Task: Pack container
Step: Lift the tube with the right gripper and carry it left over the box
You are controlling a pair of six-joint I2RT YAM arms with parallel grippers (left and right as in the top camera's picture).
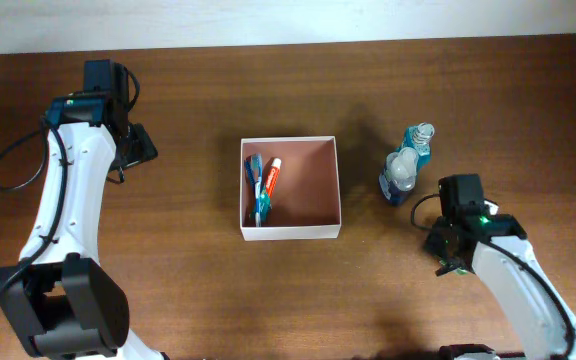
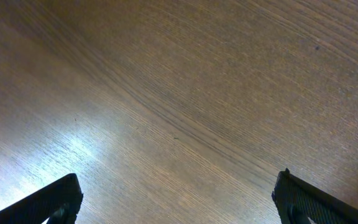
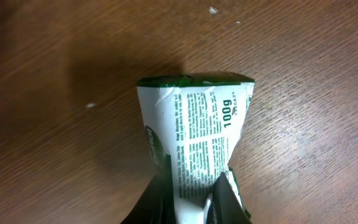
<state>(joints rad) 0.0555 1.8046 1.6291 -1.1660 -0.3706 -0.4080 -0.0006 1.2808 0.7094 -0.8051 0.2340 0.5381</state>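
Container (image 1: pixel 290 232): square, shallow cardboard box, white walls and rim, reddish-brown inside.
Pose: sitting flat, open side up.
Place: middle of the wooden table (image 1: pixel 188 300).
Inside: blue toothbrush (image 1: pixel 256 190) and red-and-white tube (image 1: pixel 271 177), by its left wall.

Dark brown wood-grain table (image 1: pixel 188 300), glare patch on surface; pale strip along far edge.

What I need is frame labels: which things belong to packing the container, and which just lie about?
Job: container; toothbrush and small tube inside it; green-white tube in the right gripper; teal bottle beside the container, probably waiting.
Lying about: white specks on the table.
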